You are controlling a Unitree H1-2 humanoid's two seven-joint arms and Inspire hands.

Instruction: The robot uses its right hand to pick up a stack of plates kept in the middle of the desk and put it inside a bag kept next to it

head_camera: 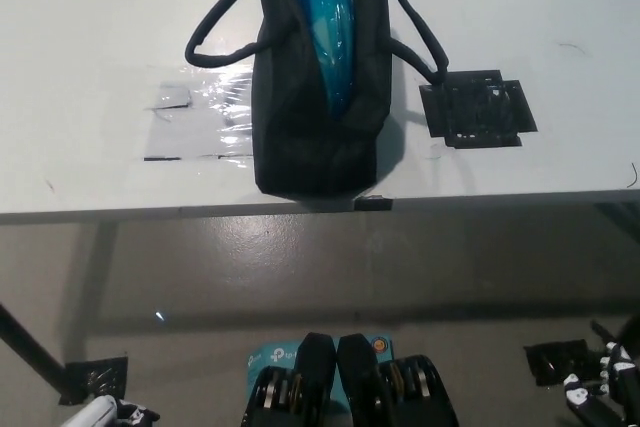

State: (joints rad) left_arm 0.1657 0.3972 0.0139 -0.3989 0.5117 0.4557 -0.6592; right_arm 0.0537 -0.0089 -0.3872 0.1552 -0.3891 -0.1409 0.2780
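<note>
The black right hand (600,397) sits at the bottom right corner of the head view, low beside the robot and below the desk edge; only part of it shows and it holds nothing, but whether its fingers are spread or curled I cannot tell. The white left hand (105,412) rests at the bottom left corner, only a sliver in view, its state equally unclear. Well away from both, up on the white desk (90,27), stands the black bag (315,137), its mouth open and its two looped handles (215,32) splayed to either side. The stack of plates (325,17) is inside the bag: a blue, glossy bundle standing on edge between the bag's walls, apparently wrapped in shiny film. Judged from that, the stack looks light and fairly stiff as a block, likely disposable plates, with a slippery wrapper that could slide in a loose grip; the safest hold would be across the rims, pinching the stack's thickness, not the film alone. The bag is soft and its walls lean against the stack, keeping it upright. A patch of black tape (478,109) lies just to the bag's right, and clear tape (205,112) just to its left. With the plates in the bag and the right hand far off, the task looks essentially done.
</note>
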